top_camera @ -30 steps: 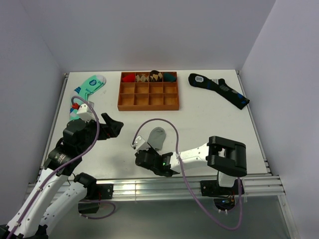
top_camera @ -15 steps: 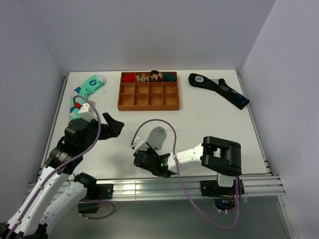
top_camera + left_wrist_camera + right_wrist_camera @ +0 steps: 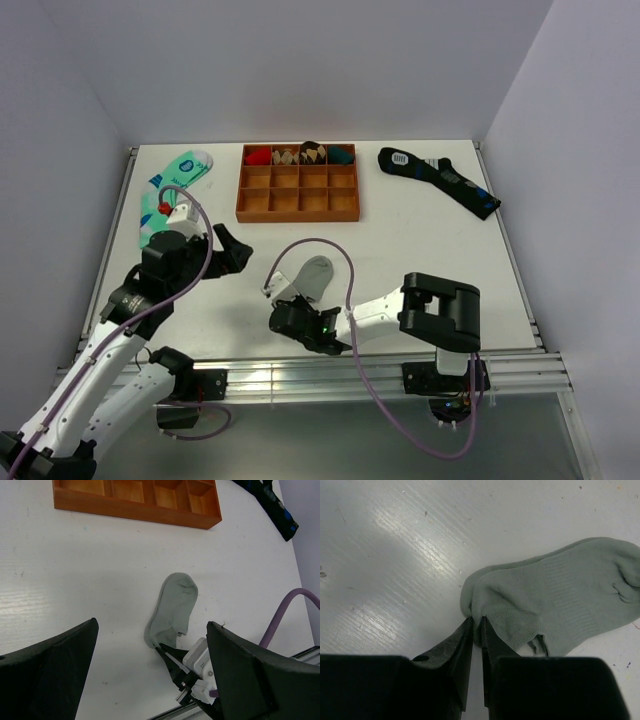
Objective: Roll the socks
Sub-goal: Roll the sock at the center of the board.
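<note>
The light-grey ankle socks (image 3: pixel 317 271) lie flat as a stacked pair in the middle of the table, toe end away from me. They also show in the left wrist view (image 3: pixel 175 606) and the right wrist view (image 3: pixel 570 597). My right gripper (image 3: pixel 291 299) lies low on the table, and its jaws (image 3: pixel 476 620) are shut on the near cuff edge of the socks. It shows in the left wrist view too (image 3: pixel 168 653). My left gripper (image 3: pixel 232 250) is open and empty, held above the table to the left of the socks (image 3: pixel 151 626).
A wooden compartment tray (image 3: pixel 299 193) holding rolled socks in its back row stands at the far middle. A mint-green patterned sock (image 3: pixel 176 180) lies far left. A long dark navy sock (image 3: pixel 440 180) lies far right. A purple cable (image 3: pixel 335 250) arcs over the right arm.
My left arm has moved a little forward and to the right. My right gripper has edged slightly left and closed on the socks' cuff. The socks have hardly moved.
</note>
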`<state>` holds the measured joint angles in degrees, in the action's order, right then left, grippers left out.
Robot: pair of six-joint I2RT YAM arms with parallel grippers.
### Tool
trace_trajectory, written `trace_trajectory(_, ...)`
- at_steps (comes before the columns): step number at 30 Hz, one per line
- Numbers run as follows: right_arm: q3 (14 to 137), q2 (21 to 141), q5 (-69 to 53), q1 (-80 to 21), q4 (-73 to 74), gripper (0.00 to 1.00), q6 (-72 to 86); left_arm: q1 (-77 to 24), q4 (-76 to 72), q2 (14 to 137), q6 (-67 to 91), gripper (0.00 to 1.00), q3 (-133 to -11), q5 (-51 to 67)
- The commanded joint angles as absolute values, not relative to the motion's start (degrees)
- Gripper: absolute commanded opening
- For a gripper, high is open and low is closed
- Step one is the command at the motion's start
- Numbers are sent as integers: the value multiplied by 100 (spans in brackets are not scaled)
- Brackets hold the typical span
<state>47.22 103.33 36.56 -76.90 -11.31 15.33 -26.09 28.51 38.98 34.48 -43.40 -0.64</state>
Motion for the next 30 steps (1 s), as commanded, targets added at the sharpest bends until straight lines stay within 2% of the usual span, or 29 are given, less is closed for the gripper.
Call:
trace_trajectory(1, 4439, 10074, 3341, -7550, -844, 18, 1635, -2628, 2664, 3972, 3621, 95, -4456, 44)
trace_trajectory(6, 4088, 9379, 2471, -7251, -721, 17, 1758, -2637, 1892, 4008, 4253, 89, -3895, 492)
trace_trajectory(15, 3744, 8359, 98, -6418, -423, 17, 2135, -3031, -640, 3393, 4790, 71, -1708, 326)
trace_trajectory(18, 3831, 8454, -664, -6136, -151, 17, 2206, -3234, -1448, 3068, 4729, 69, -1258, 229)
trace_trajectory(22, 3902, 8753, -1422, -5696, -44, 17, 2346, -3471, -2152, 2839, 4589, 62, -634, 167)
trace_trajectory(30, 4007, 8956, -2451, -5344, 114, 18, 2610, -3910, -2715, 3208, 4228, 56, -440, 26)
